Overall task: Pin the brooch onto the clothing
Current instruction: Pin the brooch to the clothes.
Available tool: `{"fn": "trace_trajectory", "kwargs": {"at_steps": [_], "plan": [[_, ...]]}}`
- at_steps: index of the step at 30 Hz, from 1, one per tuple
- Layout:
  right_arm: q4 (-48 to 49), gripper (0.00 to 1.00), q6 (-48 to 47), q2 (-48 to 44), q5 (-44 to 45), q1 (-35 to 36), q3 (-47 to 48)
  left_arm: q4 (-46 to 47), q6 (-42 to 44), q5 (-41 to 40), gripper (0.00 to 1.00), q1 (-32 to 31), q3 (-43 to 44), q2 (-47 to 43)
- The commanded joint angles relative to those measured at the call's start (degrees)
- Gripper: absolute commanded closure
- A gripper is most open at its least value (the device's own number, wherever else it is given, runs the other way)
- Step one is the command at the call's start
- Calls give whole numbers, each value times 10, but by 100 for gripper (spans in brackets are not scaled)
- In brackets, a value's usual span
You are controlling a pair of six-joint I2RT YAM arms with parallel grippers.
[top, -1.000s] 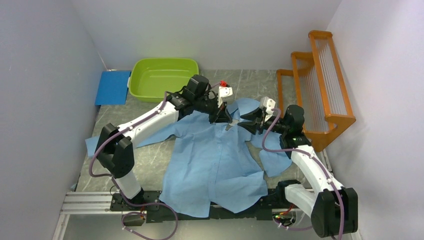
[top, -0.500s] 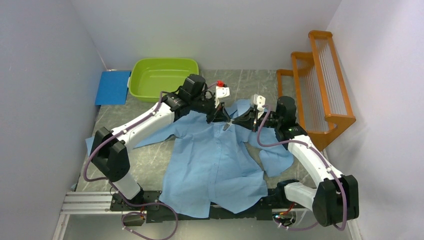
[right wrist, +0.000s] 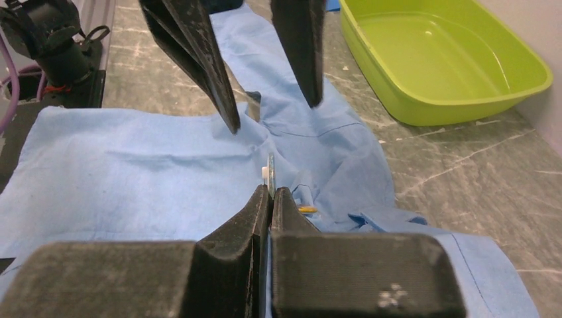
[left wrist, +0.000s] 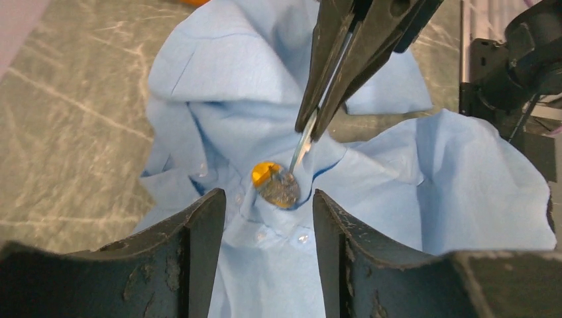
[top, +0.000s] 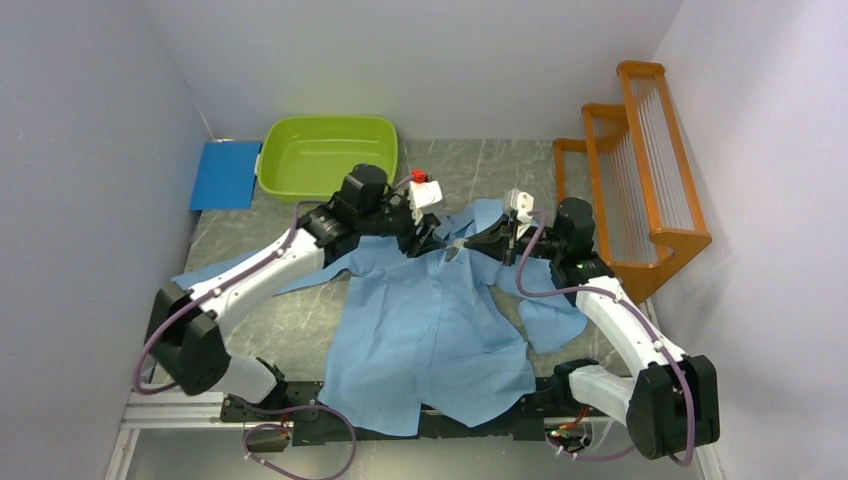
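Observation:
The clothing point(top: 430, 320), a light blue shirt, lies spread on the table with its collar at the far end. The brooch point(left wrist: 281, 190), a round glittery disc with an orange part, is held in the air above the cloth by the collar point(left wrist: 219, 59). A thin silver strip rises from it, and my right gripper point(left wrist: 310, 129) is shut on that strip point(right wrist: 270, 169). My left gripper point(left wrist: 266, 199) is open just short of the brooch, one finger on each side and touching nothing. From above, both grippers meet at the collar, the left gripper point(top: 425, 238) facing the right gripper point(top: 470, 240).
A green tub point(top: 325, 155) stands at the back left beside a blue pad point(top: 225, 175). An orange wooden rack point(top: 630, 170) runs along the right wall. The shirt's sleeves reach towards both table sides.
The left gripper has opened, let go of the brooch and drawn back to the left. The right gripper has shut on the brooch's thin metal strip and holds its place.

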Motion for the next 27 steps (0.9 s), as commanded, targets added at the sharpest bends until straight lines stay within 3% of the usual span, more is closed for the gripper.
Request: {"fn": "trace_trajectory", "kwargs": {"at_steps": [1, 6, 12, 18, 27], "plan": [[105, 100, 71, -24, -3, 1, -17, 142, -32, -57, 45, 0, -79, -82], [173, 100, 121, -47, -16, 1, -38, 297, -87, -6, 47, -1, -164, -106], [171, 100, 123, -67, -25, 1, -32, 427, -114, 41, 46, -1, -191, -80], [158, 100, 119, -71, -32, 1, -21, 467, -127, 87, 58, -2, -178, -42], [160, 100, 123, -75, -31, 1, -19, 428, -115, 101, 57, -4, -163, -25]]}}
